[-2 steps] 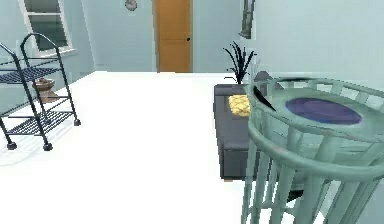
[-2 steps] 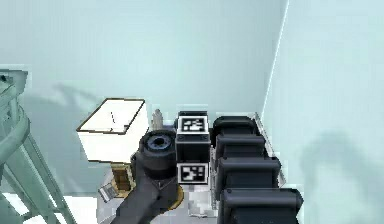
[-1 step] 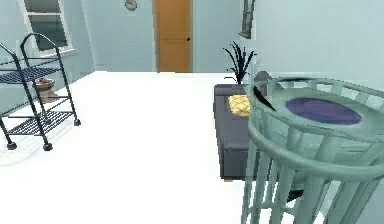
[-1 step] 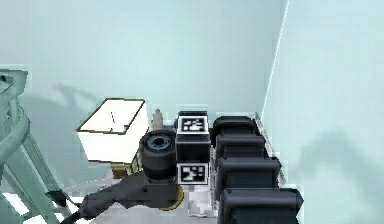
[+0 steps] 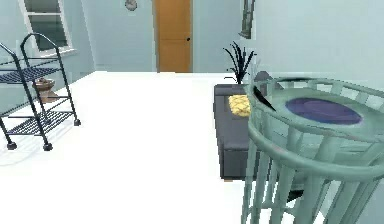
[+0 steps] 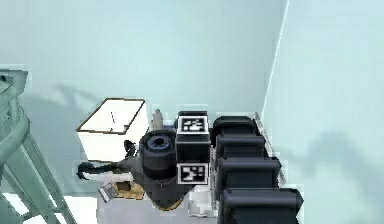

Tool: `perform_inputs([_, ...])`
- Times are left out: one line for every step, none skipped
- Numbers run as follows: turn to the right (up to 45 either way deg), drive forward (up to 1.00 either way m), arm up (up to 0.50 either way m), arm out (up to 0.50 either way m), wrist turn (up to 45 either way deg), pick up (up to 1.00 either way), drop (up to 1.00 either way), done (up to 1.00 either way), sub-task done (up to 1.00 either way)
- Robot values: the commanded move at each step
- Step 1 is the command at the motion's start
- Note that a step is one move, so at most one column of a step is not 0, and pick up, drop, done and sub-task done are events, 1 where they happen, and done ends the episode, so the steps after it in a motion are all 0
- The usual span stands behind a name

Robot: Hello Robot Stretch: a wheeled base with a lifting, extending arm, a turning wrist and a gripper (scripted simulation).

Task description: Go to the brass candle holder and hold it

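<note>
Reach at grasp | brass-coloured shape, likely the holder, sits at the gripper | fingers' state and hold: we cannot tell | risk: we bump the white lampshade just beside, or topple the shape.

Bright, even light; soft shadows

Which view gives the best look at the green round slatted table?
The forward view: the green round slatted table shows its rim, purple top and slats at that view's right. The arm side view has what look like a few of its green bars at its left edge.
</note>
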Motion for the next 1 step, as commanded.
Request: perform_inputs([0.0,0.0,0.0,0.0,36.0,0.0,0.0,0.0,0.0])
